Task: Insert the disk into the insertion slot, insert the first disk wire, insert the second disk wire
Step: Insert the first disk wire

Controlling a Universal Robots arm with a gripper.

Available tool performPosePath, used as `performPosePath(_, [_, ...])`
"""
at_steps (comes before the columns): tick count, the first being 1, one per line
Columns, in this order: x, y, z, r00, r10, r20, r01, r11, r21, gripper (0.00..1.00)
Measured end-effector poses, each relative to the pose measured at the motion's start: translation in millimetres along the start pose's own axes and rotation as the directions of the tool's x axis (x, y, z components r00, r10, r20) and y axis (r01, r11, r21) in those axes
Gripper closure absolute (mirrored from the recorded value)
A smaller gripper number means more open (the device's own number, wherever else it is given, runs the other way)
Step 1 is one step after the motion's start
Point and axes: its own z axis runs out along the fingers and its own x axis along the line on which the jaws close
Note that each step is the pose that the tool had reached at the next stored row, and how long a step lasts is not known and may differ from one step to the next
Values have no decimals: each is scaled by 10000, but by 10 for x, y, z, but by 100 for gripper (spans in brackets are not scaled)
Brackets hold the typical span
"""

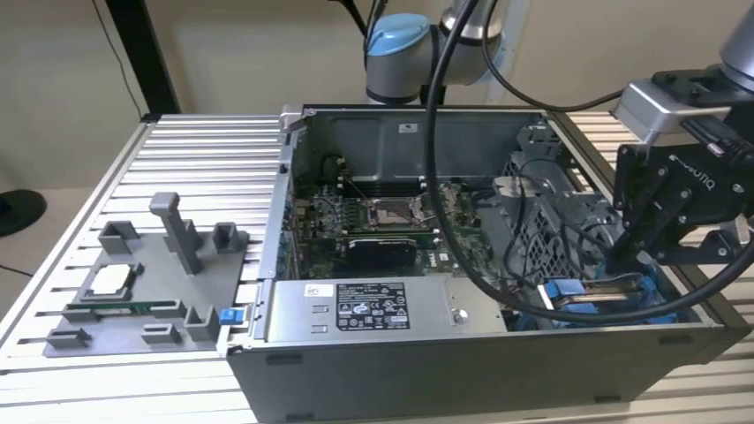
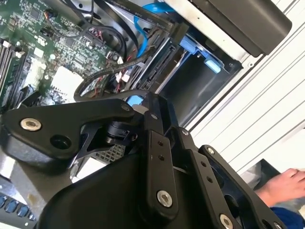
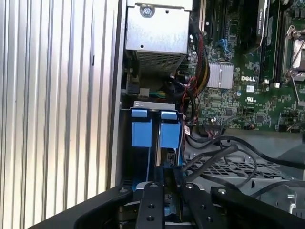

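A ribbed aluminium tabletop (image 1: 200, 159) in front of a plain beige wall carries an open computer case (image 1: 471, 371) lying on its side. A grey parts fixture (image 1: 141, 283) stands well away from the end effector, on the far side of the case.

The end effector (image 1: 615, 265) reaches down into the corner of the case just past the end of the power supply (image 1: 353, 311). In the first wrist view its two finger bars (image 3: 152, 200) lie pressed close together, and I can make out nothing caught between them.

Just beyond its tips are the blue tabs and rails of the insertion slot (image 3: 156, 143), set in the dark cage beside the motherboard (image 3: 228, 105).

In the exterior view a glinting flat surface edged in bright blue lies directly under the end effector. I take this for the disk (image 1: 603, 286), lying in the slot or at its mouth. Its label is not visible, and I cannot tell whether it is pushed fully home.

Loose black cables (image 3: 224, 152) trail over the perforated cage right beside the end effector. A blue flat cable (image 2: 147, 8) loops close by, at the slot's end away from the power supply. I see no connector seated at the disk.

My judgement is that the first step is under way or barely finished, and both wire steps are left to do.

A person's hand (image 2: 286, 183) rests off the tabletop's edge, well apart from the end effector.
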Motion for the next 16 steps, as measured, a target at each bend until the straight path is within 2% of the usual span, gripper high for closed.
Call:
performPosePath(3, [10,-11,26,10000,1,4,-1,10000,-1,100])
performPosePath(6, [13,-28,44,10000,-4,56,4,10000,18,100])
performPosePath(9, [15,-65,52,9999,-9,167,8,10000,45,100])
performPosePath(13, [18,-136,57,9991,-21,423,18,10000,69,100])
performPosePath(16, [20,-170,77,9986,-25,520,22,10000,75,100])
